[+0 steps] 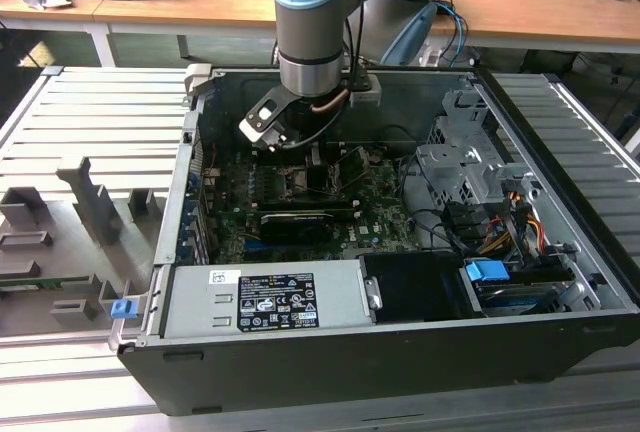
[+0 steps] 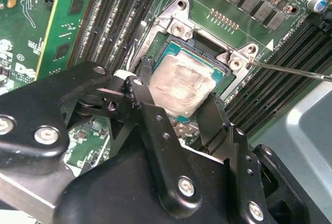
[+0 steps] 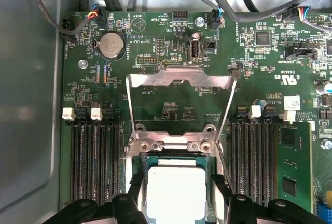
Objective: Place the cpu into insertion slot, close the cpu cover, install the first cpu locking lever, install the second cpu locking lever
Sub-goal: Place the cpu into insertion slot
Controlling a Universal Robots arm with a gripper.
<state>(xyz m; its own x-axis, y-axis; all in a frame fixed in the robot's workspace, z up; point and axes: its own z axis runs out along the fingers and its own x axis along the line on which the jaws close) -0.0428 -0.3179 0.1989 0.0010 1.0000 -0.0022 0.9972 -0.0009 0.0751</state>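
**Item: gripper and cpu, open computer case**

- Gripper (image 1: 303, 157): on the arm's wrist, lowered into the case. On a clock face laid over the exterior view, it sits at 12 o'clock from the long black card (image 1: 296, 223).
- Gripper state: in both wrist views the gripper (image 2: 176, 93) (image 3: 176, 200) is open over the cpu. Its black fingers (image 2: 141, 93) stand apart on two opposite sides of the chip, and nothing is in the grip.
- Cpu (image 2: 181, 85) (image 3: 174, 190): silver-grey top facing up, smeared with a pale film. It lies level in the insertion slot (image 2: 203, 39) (image 3: 174, 144), inside the slot's silver rim. Whether it is fully seated cannot be told.
- Cpu cover (image 3: 181, 76): swung open and standing up off the board beyond the slot, its square opening showing the circuit board behind.
- Thin metal rod (image 2: 290, 71): runs outward from a corner screw of the slot's rim.
- Memory slots (image 3: 93, 162): dark rows on both sides of the slot.
- Grey labelled box (image 1: 265, 299): at 6 o'clock from the card in the exterior view.
- Drive cage (image 1: 465, 167): at 3 o'clock from the gripper in the exterior view.
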